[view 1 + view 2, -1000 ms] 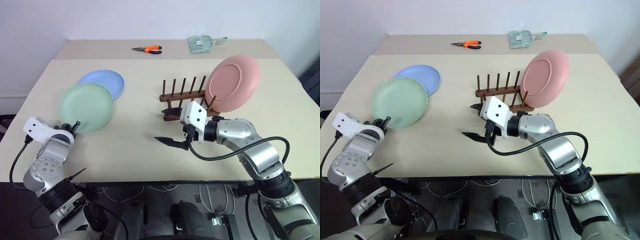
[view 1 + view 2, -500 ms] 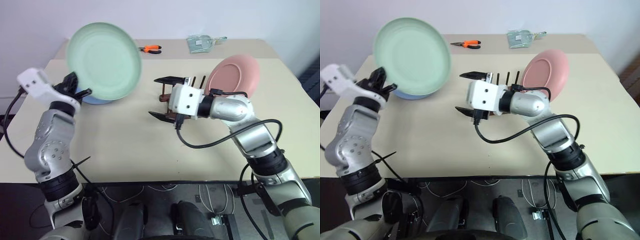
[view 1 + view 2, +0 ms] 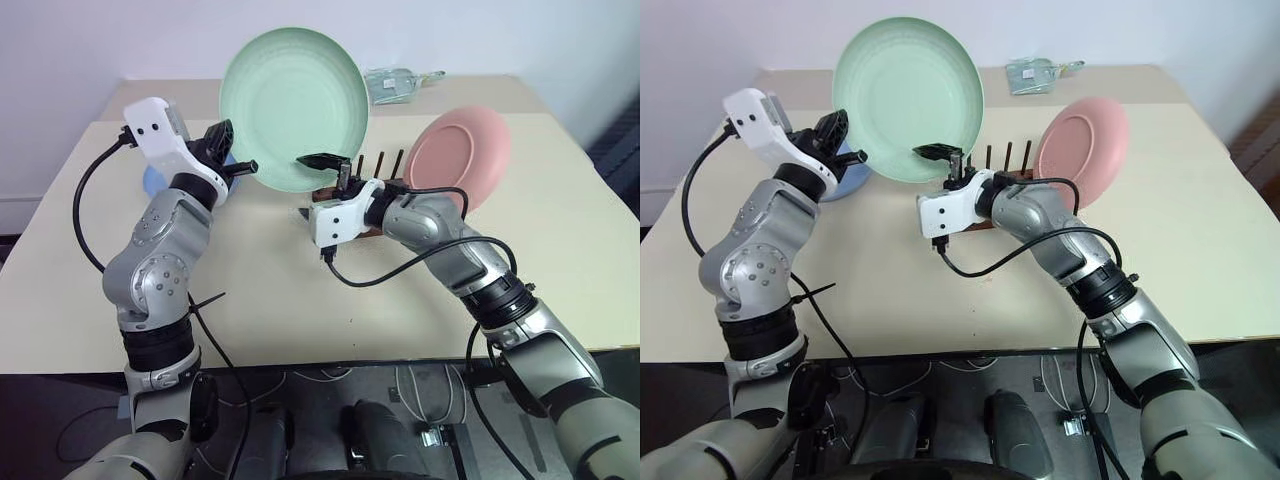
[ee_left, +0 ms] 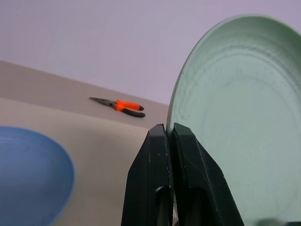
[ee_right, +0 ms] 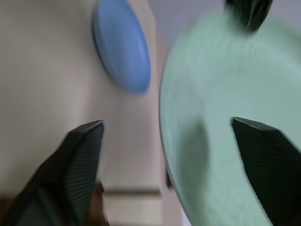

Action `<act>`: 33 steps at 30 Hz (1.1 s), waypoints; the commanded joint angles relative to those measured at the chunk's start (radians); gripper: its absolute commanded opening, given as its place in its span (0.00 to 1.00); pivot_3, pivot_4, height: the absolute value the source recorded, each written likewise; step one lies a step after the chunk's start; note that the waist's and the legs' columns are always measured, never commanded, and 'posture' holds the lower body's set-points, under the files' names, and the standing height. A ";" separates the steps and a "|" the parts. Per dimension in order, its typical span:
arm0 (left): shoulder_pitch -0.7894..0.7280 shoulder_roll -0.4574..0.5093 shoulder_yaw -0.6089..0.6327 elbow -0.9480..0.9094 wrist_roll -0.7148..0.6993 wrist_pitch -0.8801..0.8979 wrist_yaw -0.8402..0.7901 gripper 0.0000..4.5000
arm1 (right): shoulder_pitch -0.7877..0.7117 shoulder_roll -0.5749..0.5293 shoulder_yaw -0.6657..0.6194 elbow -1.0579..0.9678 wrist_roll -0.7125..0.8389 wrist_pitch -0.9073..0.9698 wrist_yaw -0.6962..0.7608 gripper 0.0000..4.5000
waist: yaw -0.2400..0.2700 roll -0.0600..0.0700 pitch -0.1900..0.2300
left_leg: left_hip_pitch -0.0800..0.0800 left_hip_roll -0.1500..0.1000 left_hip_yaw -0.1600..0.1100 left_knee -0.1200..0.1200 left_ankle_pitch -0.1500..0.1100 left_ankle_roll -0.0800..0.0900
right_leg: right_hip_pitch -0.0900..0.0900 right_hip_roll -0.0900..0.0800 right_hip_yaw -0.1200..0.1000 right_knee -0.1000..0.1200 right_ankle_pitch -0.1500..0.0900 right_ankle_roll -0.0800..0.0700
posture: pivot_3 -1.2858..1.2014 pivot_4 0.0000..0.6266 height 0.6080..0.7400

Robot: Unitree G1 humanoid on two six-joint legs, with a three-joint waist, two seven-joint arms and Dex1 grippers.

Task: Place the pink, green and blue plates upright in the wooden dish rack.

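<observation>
I hold the green plate [image 3: 292, 108] upright in the air over the table, with my left gripper [image 3: 235, 165] shut on its lower left rim; in the left wrist view the fingers [image 4: 162, 141] pinch that rim. My right gripper [image 3: 301, 187] is open, one finger on each side of the plate's lower right rim [image 5: 165, 117]. The pink plate [image 3: 458, 160] stands upright at the right end of the wooden dish rack [image 3: 383, 165], which is partly hidden behind my right hand. The blue plate [image 4: 28, 174] lies flat on the table behind my left arm.
Orange-handled pliers [image 4: 123, 105] lie at the far side of the table. A greenish packet [image 3: 392, 84] lies at the far edge, right of the raised plate. The rack's free pegs [image 3: 362, 165] stand left of the pink plate.
My left arm has lifted the green plate off the table and carried it right, toward the rack. My right gripper rolled, rose to the plate's lower rim and narrowed a little.
</observation>
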 commanded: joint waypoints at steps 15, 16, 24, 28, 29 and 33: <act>-0.154 -0.046 0.256 0.067 -0.161 -0.159 0.151 0.65 | 0.028 -0.068 -0.163 -0.078 0.011 -0.077 -0.078 0.00 | -0.002 -0.001 0.001 | 0.000 0.000 0.000 0.001 0.000 -0.001 | 0.000 0.000 0.000 0.001 0.000 0.000 | 0.52 0.24 1.00; -0.143 0.002 0.241 0.081 -0.119 -0.161 0.128 0.65 | 0.033 -0.069 -0.197 -0.093 0.065 -0.069 -0.060 0.00 | -0.004 -0.001 0.001 | 0.001 0.000 0.000 0.000 0.000 -0.001 | 0.000 0.001 0.000 0.001 0.000 0.000 | 0.52 0.24 1.00; 0.124 0.247 -0.039 0.080 0.027 -0.158 -0.257 0.65 | 0.147 0.000 -0.562 -0.419 0.933 0.641 0.203 0.00 | 0.010 -0.001 0.001 | 0.000 0.001 -0.001 0.000 0.000 -0.001 | 0.003 -0.001 -0.003 -0.002 0.000 0.000 | 0.52 0.24 1.00; 0.260 0.297 -0.130 0.029 -0.017 -0.151 -0.476 0.65 | 0.152 -0.025 -0.691 -0.451 1.176 0.927 0.177 0.00 | 0.005 0.000 0.001 | 0.000 0.000 -0.001 0.000 -0.003 0.006 | 0.003 -0.004 -0.003 -0.002 0.000 0.000 | 0.52 0.24 1.00; 0.288 0.313 -0.143 0.012 -0.038 -0.141 -0.529 0.65 | 0.155 -0.033 -0.706 -0.450 1.215 0.982 0.170 0.00 | 0.004 0.000 0.001 | 0.000 0.000 -0.001 0.000 -0.003 0.006 | 0.003 -0.004 -0.003 -0.002 0.000 -0.001 | 0.52 0.24 1.00; 0.375 0.406 -0.228 -0.042 -0.026 -0.132 -0.702 0.65 | 0.150 -0.030 -0.747 -0.440 1.327 1.086 0.145 0.00 | -0.005 0.005 0.003 | 0.001 0.002 0.000 -0.003 -0.003 0.006 | 0.001 -0.003 -0.003 -0.001 -0.001 -0.003 | 0.52 0.24 1.00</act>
